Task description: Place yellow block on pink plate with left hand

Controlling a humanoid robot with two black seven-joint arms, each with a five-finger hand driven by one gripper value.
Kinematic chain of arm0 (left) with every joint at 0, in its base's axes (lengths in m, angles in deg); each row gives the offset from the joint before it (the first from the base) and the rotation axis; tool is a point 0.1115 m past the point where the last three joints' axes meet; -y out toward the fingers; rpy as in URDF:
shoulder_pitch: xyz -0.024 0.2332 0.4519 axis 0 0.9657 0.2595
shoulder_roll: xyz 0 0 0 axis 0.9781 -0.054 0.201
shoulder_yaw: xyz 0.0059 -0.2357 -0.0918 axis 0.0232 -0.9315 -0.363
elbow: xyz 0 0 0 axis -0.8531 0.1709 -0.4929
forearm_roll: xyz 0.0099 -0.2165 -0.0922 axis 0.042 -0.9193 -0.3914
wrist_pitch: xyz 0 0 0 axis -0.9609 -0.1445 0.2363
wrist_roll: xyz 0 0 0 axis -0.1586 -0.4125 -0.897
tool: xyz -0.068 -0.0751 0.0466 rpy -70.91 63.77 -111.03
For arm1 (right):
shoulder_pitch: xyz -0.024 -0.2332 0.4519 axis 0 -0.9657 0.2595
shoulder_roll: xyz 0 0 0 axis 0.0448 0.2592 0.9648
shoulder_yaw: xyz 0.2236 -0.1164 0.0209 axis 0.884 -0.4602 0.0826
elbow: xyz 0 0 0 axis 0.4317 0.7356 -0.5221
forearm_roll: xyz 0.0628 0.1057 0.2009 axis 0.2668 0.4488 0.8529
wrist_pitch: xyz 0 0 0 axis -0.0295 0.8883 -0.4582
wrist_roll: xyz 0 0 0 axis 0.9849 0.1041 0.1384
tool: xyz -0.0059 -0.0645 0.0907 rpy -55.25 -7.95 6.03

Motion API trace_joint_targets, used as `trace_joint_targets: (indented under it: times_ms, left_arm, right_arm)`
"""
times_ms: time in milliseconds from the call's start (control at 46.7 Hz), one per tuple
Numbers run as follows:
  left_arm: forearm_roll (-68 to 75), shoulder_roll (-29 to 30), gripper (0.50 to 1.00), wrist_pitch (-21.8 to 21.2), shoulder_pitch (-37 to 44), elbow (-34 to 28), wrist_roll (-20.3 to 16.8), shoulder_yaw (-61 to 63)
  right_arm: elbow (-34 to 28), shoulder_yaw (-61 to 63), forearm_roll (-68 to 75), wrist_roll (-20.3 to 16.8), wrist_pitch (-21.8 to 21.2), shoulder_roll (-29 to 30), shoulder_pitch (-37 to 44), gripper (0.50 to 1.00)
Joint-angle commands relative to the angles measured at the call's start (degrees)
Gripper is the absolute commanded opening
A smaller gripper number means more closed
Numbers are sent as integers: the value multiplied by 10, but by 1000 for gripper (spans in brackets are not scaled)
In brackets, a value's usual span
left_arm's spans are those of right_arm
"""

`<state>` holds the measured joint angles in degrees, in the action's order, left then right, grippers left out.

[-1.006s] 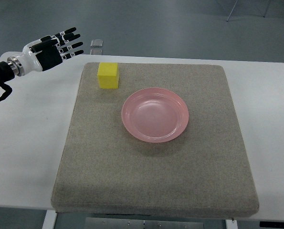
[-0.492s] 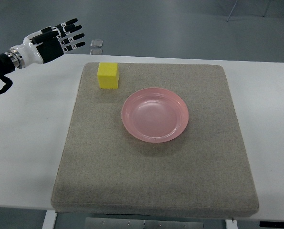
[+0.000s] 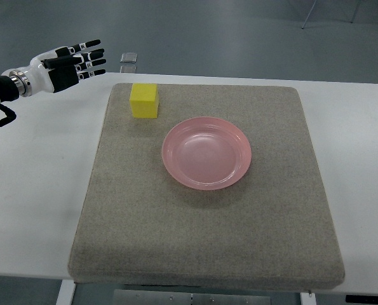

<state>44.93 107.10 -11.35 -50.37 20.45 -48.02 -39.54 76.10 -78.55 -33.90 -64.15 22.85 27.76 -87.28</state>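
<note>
A yellow block (image 3: pixel 144 100) sits on the grey mat (image 3: pixel 204 241) near its far left corner. A pink plate (image 3: pixel 206 152) lies on the mat a little right of and nearer than the block. My left hand (image 3: pixel 71 63) hovers at the far left, up and left of the block and apart from it, with its fingers spread and holding nothing. The right arm is out of view.
The mat covers most of a white table (image 3: pixel 30 190). A small grey object (image 3: pixel 129 58) lies on the floor beyond the table's far edge.
My left hand has moved only slightly, staying open at the far left. The block and plate have not moved.
</note>
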Motion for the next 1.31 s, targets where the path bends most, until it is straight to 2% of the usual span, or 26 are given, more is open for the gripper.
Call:
trace_joint_targets:
  times_ms: [0,86,235,385,706,835,963,1113,1284]
  left_arm:
    - [79,-8,994,0,-12,-15,-39,0]
    - [131,-7,994,0,-30,-15,-66,4]
    - [223,-8,994,0,-60,-9,-70,11]
    - [389,-20,994,0,-92,-3,-74,13]
    - [627,-31,994,0,-109,89,-98,14]
    - [725,-32,994,-34,-107,134,-98,14]
    - [816,-42,994,-66,-104,141,-98,14]
    - [890,-66,994,-126,-87,140,-98,14]
    - [893,-79,994,-132,-78,137,-97,15]
  right_arm:
    - [0,0,0,0,0,0,0,924]
    - [0,0,0,0,0,0,0,924]
    - [0,0,0,0,0,0,-1,924]
    - [0,0,0,0,0,0,0,924]
    - [0,0,0,0,0,0,0,924]
    - [0,0,0,0,0,0,0,924]
    - [0,0,0,0,0,0,0,924]
    - [0,0,0,0,0,0,0,924]
    - [0,0,0,0,0,0,0,924]
